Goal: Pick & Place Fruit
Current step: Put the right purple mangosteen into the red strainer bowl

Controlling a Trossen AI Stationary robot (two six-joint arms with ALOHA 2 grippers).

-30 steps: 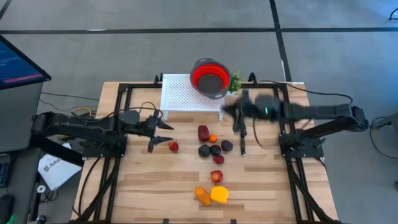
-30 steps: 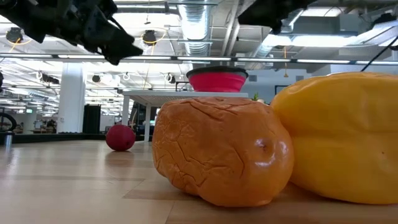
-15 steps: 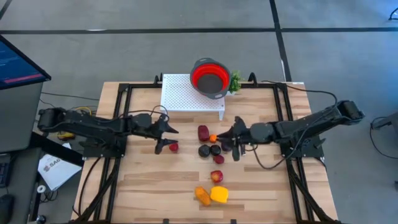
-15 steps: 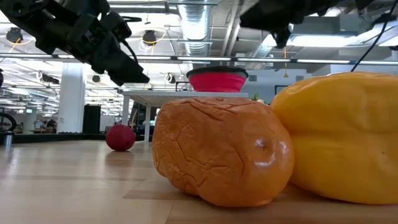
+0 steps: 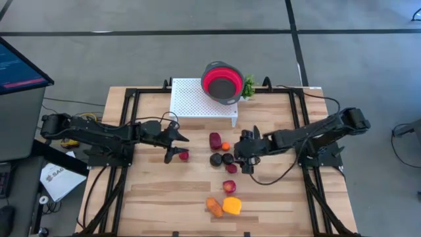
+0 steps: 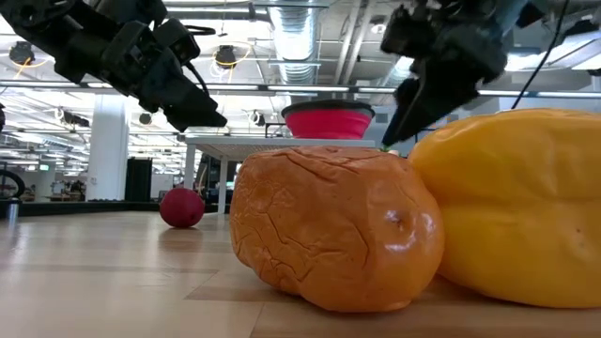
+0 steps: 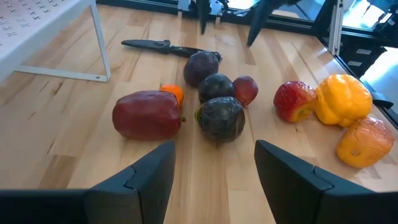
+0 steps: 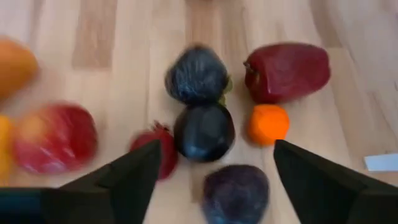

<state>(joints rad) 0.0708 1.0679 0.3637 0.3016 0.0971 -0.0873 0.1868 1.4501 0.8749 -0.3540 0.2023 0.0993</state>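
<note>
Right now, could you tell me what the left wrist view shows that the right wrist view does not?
Only the left wrist view shows the knife. Both wrist views show the right gripper, open above the dark pieces. Both show the maroon fruit and the small orange one.

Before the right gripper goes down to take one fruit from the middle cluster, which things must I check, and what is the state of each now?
1. Right gripper open: ok, fingers spread in its wrist view.
2. Over the cluster: ok, dark purple fruit lies between its fingers.
3. Target free of neighbours: not ok, small orange fruit and others crowd it.
4. Left gripper apart, near the lone red fruit: ok.
5. Red bowl empty: ok.
</note>
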